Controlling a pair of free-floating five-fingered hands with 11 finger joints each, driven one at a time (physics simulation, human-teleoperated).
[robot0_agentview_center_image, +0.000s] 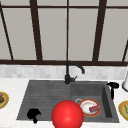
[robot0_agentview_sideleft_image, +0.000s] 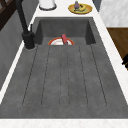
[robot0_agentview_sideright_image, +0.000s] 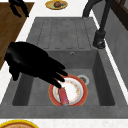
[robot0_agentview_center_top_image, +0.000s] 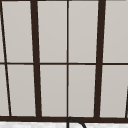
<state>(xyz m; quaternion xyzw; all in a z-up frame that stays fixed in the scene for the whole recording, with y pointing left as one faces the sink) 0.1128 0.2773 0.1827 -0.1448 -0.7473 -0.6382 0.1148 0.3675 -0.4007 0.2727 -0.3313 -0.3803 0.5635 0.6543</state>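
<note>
**Right hand over the plate in the basin**

In the right side view the right hand's (robot0_agentview_sideright_image: 30, 62) fingers (robot0_agentview_sideright_image: 58, 73) are straight and relaxed (holding nothing), tips just above the plate (robot0_agentview_sideright_image: 75, 92) at its 10 o'clock edge. A red sponge (robot0_agentview_sideright_image: 63, 96) lies on this plate, at 6 o'clock. The plate rests in the sink (robot0_agentview_sideright_image: 100, 82) basin. The left hand (robot0_agentview_center_image: 33, 114) hovers with curled fingers at the sink's front left corner.

Three plates (robot0_agentview_center_image: 89, 107), one red ball (robot0_agentview_center_image: 67, 115), one faucet (robot0_agentview_center_image: 71, 71), two hands (robot0_agentview_center_image: 33, 114)
</note>
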